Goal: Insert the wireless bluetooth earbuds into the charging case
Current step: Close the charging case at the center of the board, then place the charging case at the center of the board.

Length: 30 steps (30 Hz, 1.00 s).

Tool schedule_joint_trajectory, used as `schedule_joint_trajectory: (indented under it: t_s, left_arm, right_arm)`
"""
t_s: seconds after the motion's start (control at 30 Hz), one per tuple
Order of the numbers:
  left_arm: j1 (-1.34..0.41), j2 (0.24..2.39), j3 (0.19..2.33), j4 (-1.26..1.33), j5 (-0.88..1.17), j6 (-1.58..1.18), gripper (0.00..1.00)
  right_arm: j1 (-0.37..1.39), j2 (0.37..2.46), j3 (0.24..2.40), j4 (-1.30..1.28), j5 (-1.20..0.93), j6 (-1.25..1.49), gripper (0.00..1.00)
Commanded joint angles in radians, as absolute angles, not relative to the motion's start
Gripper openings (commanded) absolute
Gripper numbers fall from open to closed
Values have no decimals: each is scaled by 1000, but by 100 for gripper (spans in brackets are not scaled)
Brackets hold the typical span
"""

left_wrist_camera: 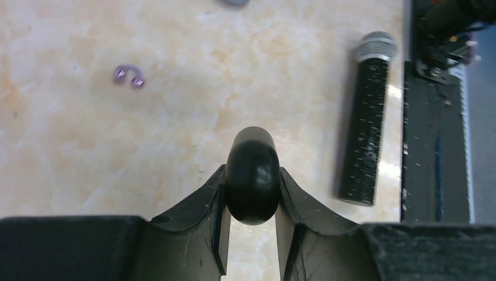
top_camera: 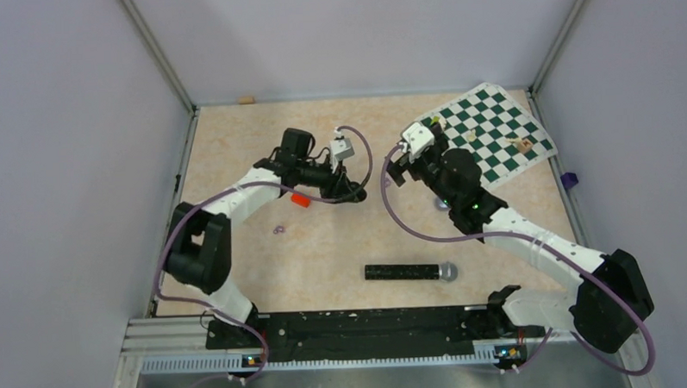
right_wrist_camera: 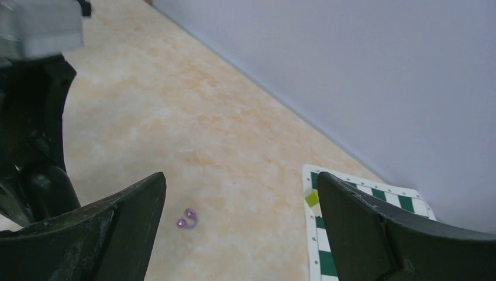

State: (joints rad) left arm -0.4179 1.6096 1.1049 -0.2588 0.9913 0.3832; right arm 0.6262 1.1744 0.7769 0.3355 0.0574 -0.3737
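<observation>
Marbled beige table (top_camera: 324, 238), charging case (left_wrist_camera: 252, 157) held.
Glossy black pill-shaped pod clamped in left end effector (left_wrist_camera: 252, 178); right end effector (right_wrist_camera: 240, 178) spread wide apart.

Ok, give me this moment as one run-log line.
left gripper: shut on charging case | right gripper: open, empty | earbuds: on table

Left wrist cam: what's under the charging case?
Beige marbled tabletop shows around the charging case, which is clamped between the left fingers. The patch directly beneath is covered by the case and fingers, so anything there can't be seen.
</observation>
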Motion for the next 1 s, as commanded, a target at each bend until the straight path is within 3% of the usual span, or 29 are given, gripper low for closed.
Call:
schedule_joint_trajectory:
  t_s: [0.0,0.3,0.5,0.73,0.97]
  left_arm:
    - [-419,1742,1227,-252,799,205,0]
    - [-400,1951,1486,-402,766,213,0]
    - [-364,2190,1699,-331,820,-83,0]
    - [-332,2328,1734,-95,789,-463,0]
    - [-331,2352,1742,-155,657,-582,0]
  right_arm:
    - [604,1145,768,445,216,-380,99]
    - [554,1144,765,450,224,-382,99]
    - [525,1154,764,463,251,-396,99]
    - [485,1156,758,472,252,-394,99]
    - [480,1166,759,476,254,-395,99]
